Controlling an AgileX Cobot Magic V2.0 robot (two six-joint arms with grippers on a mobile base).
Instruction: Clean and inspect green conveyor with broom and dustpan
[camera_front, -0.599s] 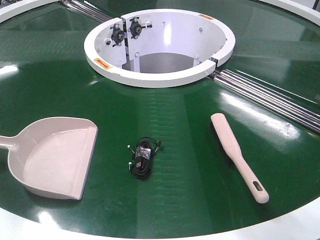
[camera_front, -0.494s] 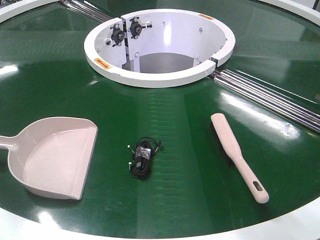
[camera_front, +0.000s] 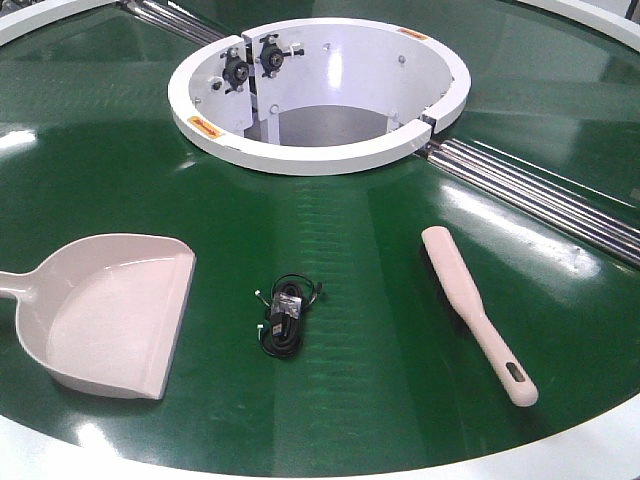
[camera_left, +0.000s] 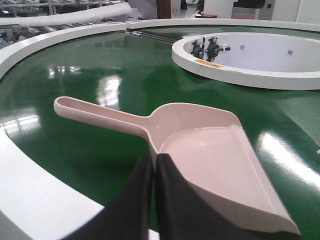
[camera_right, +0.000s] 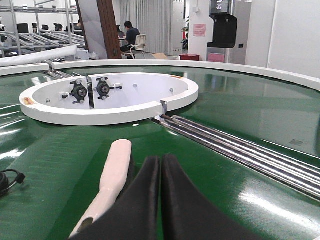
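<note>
Glossy green conveyor (camera_front: 380, 380), white ring hub (camera_front: 300, 160) far. Smooth beige scoop dustpan (camera_front: 110, 315) left; slim cream broom (camera_front: 470, 305) right; coiled black cable (camera_front: 285, 322) between. Left fingers (camera_left: 134, 202), right fingers (camera_right: 144, 200): pressed together.

- You are in an industrial hall or workshop.
- The green conveyor (camera_front: 330, 230), a large round belt crossed by steel rollers (camera_right: 240, 150), fills the foreground.
- Behind it you see further roller tracks (camera_left: 20, 32) on frames, and a person (camera_right: 131, 34) seated on a white chair (camera_right: 139, 44) against plain white walls.
</note>
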